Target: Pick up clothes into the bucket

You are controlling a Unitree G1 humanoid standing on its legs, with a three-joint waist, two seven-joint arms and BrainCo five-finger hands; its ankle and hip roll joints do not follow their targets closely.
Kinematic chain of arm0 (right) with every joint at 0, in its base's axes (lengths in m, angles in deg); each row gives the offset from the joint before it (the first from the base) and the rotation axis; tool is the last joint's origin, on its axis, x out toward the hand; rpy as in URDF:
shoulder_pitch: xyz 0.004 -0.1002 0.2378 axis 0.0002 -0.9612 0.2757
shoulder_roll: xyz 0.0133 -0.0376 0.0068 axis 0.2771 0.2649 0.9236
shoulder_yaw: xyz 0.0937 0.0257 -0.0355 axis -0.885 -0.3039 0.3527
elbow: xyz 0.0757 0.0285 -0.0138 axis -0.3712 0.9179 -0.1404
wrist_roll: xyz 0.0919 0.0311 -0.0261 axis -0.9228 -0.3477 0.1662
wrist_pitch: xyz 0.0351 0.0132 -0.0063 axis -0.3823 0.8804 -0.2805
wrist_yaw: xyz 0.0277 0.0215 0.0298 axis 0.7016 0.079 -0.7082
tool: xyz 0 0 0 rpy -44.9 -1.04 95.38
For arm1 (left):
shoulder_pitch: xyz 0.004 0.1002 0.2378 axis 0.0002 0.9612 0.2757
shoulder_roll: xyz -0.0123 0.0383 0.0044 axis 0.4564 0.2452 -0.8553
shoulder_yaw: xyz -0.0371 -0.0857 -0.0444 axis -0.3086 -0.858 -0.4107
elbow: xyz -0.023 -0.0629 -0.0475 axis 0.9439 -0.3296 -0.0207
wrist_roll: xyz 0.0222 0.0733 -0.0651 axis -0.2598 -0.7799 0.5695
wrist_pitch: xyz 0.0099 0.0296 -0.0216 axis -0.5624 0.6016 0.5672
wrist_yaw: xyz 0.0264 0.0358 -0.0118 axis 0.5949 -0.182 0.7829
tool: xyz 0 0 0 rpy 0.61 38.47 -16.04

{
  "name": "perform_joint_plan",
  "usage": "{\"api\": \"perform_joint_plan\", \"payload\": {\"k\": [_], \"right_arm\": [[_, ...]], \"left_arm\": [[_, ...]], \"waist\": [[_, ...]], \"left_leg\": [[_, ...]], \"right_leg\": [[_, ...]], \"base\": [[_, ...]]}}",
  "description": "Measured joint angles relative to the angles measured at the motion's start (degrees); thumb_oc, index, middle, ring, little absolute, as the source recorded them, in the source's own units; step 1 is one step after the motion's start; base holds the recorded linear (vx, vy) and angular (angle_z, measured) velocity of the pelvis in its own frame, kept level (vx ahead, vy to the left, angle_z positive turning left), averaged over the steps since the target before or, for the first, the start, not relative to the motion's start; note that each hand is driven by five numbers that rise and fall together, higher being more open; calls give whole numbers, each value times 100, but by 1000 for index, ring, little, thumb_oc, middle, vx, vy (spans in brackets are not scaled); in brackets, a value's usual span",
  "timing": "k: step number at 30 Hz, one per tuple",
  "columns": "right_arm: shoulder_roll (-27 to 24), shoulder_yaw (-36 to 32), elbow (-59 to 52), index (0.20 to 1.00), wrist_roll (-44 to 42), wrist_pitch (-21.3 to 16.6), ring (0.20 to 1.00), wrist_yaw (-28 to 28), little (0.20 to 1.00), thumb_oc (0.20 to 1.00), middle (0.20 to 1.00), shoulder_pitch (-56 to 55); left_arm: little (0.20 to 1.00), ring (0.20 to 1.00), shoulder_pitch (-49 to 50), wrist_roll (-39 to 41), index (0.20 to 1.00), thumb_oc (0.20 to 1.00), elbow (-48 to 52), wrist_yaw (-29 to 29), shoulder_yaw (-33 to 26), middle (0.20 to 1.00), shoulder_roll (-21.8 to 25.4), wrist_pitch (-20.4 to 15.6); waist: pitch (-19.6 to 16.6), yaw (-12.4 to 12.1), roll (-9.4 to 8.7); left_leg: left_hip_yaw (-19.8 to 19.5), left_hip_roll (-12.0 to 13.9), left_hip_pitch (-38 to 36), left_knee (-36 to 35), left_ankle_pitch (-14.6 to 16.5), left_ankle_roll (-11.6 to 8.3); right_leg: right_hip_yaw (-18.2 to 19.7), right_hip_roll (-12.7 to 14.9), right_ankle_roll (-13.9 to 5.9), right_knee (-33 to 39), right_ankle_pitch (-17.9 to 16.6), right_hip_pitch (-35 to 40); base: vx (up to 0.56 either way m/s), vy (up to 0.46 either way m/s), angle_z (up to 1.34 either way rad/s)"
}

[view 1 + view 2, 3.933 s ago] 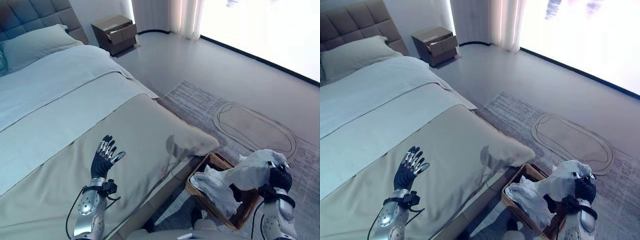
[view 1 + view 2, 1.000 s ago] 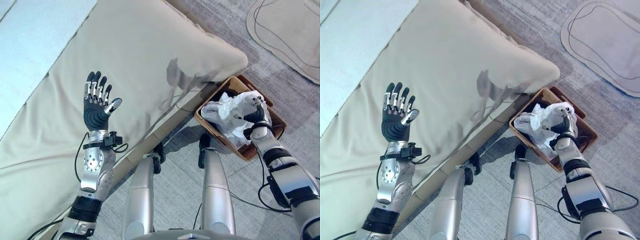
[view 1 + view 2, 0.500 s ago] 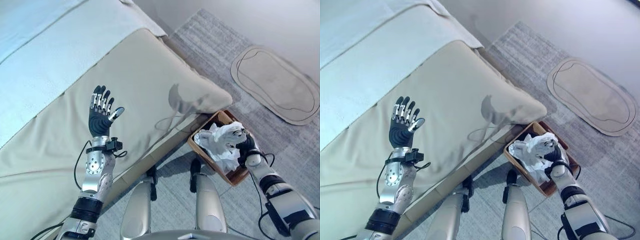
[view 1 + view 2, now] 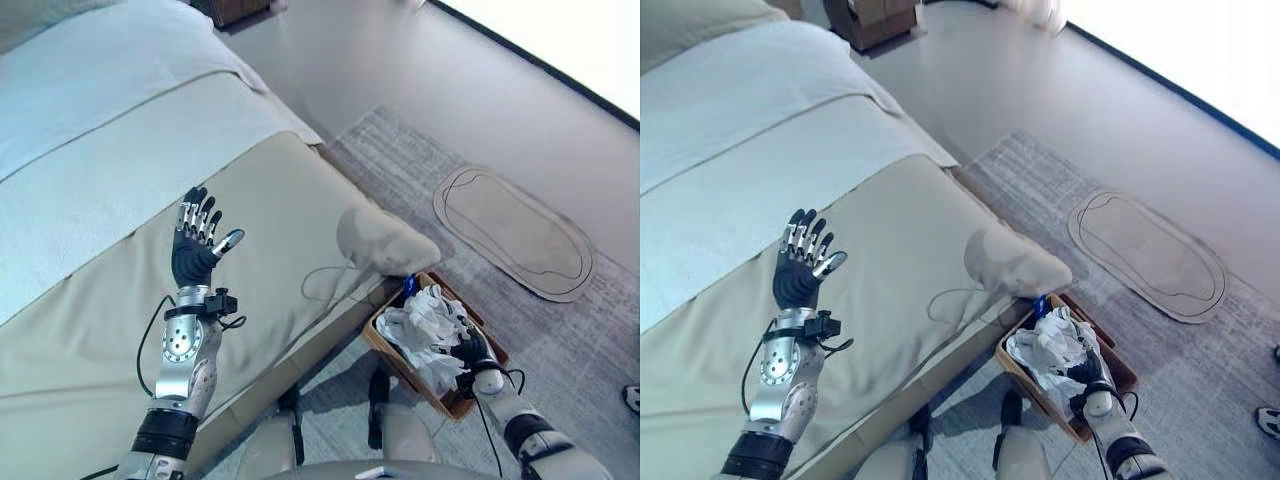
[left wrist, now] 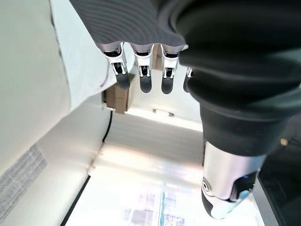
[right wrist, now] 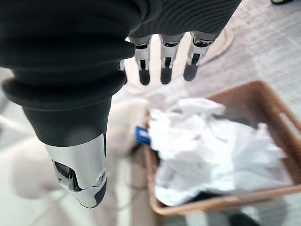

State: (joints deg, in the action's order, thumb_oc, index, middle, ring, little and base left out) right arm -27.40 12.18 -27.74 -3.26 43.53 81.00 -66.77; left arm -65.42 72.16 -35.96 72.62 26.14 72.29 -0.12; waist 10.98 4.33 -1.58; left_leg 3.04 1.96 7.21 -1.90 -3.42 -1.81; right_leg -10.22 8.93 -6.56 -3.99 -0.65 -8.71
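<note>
A brown wicker basket (image 4: 493, 352) stands on the carpet at the foot corner of the bed, heaped with crumpled white clothes (image 4: 420, 320). My right hand (image 4: 468, 350) hovers just over the pile's near side. In the right wrist view its fingers (image 6: 164, 66) are straight and hold nothing, with the white clothes (image 6: 207, 150) lying in the basket (image 6: 197, 205) below. My left hand (image 4: 192, 255) is raised above the beige bedcover, palm down, and its fingers (image 5: 143, 70) are spread and empty.
The bed (image 4: 120, 190) takes up the left side, its beige corner (image 4: 385, 245) overhanging near the basket. A small blue thing (image 4: 1040, 303) sits at the basket's far rim. An oval mat (image 4: 510, 230) lies on the grey carpet. A nightstand (image 4: 875, 15) stands far back. A person's shoe (image 4: 1267, 420) is at right.
The right hand, which carried a white garment over the basket, has let it go onto the pile and opened. The camera has tilted down. The left hand stays raised.
</note>
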Motion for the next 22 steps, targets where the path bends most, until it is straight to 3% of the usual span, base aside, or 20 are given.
{"api": "perform_joint_plan", "payload": {"k": [3, 13, 22], "right_arm": [[2, -33, -537, 1000, -2, -74, 1000, 0, 1000, 1000, 1000, -286], [125, -155, -1281, 1000, -26, -291, 1000, 0, 1000, 1000, 1000, -669], [852, -391, -1542, 1000, -2046, -714, 1000, -458, 1000, 1000, 1000, -1005]], "left_arm": [[1000, 1000, 212, -17, 1000, 1000, -49, 24, -45, 1000, -20, 28], [1000, 1000, 654, -233, 1000, 1000, -121, 31, -119, 1000, -189, 160], [1000, 1000, 924, -458, 1000, 1000, -472, 26, -61, 1000, -310, 185]], "waist": [[-133, 117, -65], [-388, 105, -112], [-657, 72, -30]], "left_leg": [[13, 40, -282, -150, -10, -15], [-12, 117, -666, -306, -29, -60], [-14, 156, -760, -320, 22, -128]], "right_leg": [[-31, -76, 2, 348, -111, 370], [-119, -197, 21, 811, -223, 922], [-121, -235, 22, 841, -224, 1059]], "base": [[70, 3, -1], [36, 12, 2], [2, 3, 0]]}}
